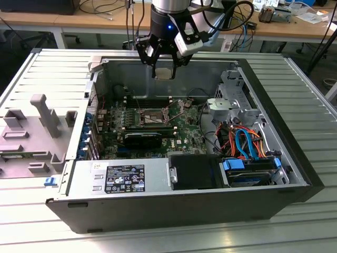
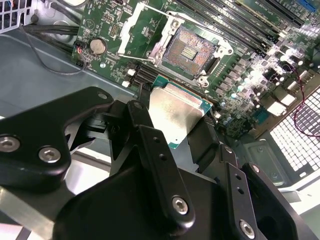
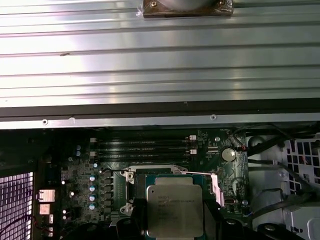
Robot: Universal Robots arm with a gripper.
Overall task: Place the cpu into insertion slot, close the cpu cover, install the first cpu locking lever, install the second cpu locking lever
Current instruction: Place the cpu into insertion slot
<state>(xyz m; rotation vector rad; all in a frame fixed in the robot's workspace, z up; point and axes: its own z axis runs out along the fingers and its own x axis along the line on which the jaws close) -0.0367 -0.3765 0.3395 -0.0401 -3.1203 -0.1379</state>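
Note:
My gripper (image 1: 164, 72) hangs over the inside of the open computer case (image 1: 295, 174), shut on the cpu (image 1: 164, 73). The cpu (image 2: 176, 111) is a flat silver-grey square held by its edges between the black fingers (image 2: 146, 125); in the first wrist view the cpu (image 3: 175, 205) sits above and in front of the insertion slot (image 3: 165, 176). The slot (image 2: 192, 50) lies bare on the green motherboard with its contact field showing. The cpu cover (image 2: 126, 27) stands swung open beside the slot, with the thin wire levers raised.
A grey power supply (image 1: 121, 176) and a black block fill the case's near side. Blue drives (image 1: 253, 169) with orange and blue cables (image 1: 243, 139) sit at the exterior view's right. Memory slots (image 3: 145, 146) lie beside the socket. A grey fixture (image 1: 37, 126) rests on the slatted table.

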